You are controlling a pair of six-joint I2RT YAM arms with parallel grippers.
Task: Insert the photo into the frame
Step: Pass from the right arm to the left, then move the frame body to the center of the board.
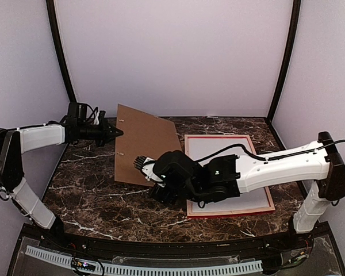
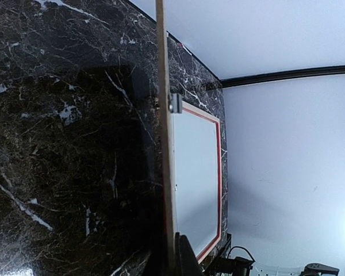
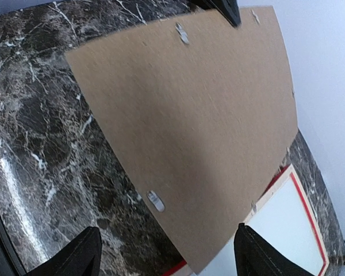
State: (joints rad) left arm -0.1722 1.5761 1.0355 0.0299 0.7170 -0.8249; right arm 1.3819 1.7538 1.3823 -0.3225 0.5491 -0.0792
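Left of the frame, left hand grips tilted backing board.

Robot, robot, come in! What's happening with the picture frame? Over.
Left gripper shut on flat brown backing board, held tilted. Right gripper open, empty, over board. Thin red rectangular frame flat on dark marble table, white sheet inside, picture side unseen.
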